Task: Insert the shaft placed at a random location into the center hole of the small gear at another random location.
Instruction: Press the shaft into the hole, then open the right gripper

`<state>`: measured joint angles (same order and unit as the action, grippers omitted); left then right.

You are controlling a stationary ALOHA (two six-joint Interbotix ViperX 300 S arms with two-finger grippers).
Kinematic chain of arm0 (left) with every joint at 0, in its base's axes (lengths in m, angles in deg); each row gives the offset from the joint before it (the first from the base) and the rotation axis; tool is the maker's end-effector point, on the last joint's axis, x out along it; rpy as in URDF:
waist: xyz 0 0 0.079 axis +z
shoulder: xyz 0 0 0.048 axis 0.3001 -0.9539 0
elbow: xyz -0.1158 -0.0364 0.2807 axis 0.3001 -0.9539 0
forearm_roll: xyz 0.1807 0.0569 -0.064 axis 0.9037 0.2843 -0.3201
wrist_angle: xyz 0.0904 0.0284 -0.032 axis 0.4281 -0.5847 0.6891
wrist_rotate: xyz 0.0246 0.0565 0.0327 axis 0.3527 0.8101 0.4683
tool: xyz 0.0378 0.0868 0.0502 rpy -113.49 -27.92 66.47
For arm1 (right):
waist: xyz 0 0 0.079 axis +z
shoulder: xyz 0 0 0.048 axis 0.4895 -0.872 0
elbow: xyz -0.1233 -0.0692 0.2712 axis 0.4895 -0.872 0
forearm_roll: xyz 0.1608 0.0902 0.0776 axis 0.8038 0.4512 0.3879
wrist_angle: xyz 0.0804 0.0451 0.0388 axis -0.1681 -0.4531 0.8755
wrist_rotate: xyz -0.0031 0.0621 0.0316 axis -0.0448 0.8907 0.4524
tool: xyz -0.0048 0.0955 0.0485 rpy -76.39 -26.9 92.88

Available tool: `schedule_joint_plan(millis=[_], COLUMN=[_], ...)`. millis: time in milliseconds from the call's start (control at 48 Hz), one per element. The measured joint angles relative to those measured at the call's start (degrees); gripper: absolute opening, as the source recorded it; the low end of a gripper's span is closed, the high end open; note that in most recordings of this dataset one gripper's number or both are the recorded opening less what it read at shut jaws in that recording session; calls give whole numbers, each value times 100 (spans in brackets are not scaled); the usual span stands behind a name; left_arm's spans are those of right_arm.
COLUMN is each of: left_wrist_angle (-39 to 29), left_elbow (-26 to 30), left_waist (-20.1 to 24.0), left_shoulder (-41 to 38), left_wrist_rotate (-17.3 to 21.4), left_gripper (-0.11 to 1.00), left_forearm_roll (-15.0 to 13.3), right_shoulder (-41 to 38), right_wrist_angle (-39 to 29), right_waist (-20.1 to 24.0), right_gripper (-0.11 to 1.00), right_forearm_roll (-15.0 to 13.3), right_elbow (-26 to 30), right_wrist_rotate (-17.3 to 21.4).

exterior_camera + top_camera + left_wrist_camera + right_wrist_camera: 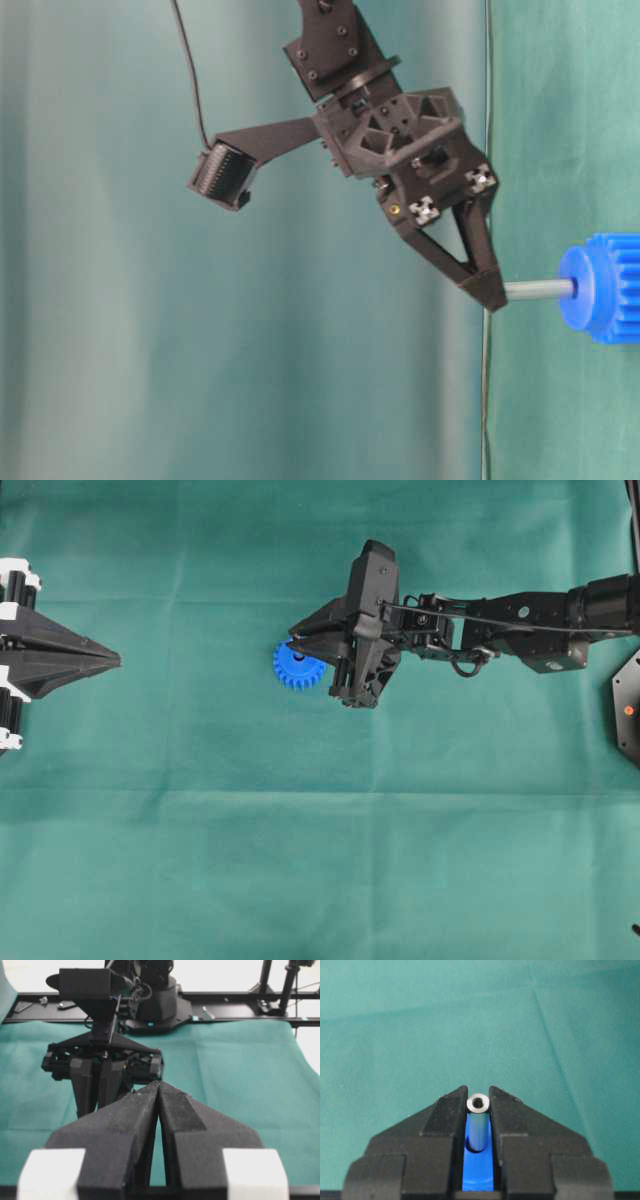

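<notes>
At centre frame overhead, the right tool (300, 646) grips the shaft (538, 289) at its free end. In the table-level view its long axis runs horizontally, its right end in the small gear (603, 288) at the right edge. The left tool (112, 661), fingers pressed together, sits at the left edge.

Matte black arms with screwed plates and thin black cables; wedge-fingered right pincer (487, 292); left pincer (112, 661) with white end blocks

Lighting: even, bright, diffuse; faint shadows. Left wrist view: background blown out white. Table-level view: soft focus, left side hazy.
</notes>
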<state>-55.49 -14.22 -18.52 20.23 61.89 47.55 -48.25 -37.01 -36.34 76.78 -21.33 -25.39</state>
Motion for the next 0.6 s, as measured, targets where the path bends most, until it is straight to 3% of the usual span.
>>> schedule_joint_plan(millis=[604], left_wrist_angle=[0], left_elbow=[9], left_waist=[9], left_shoulder=[0], left_wrist_rotate=[0], left_gripper=[0], left_forearm_roll=[0], right_shoulder=[-281], right_wrist_angle=[246], right_waist=[35], right_gripper=[13], right_forearm_roll=[9], right_elbow=[-79], right_wrist_rotate=[0])
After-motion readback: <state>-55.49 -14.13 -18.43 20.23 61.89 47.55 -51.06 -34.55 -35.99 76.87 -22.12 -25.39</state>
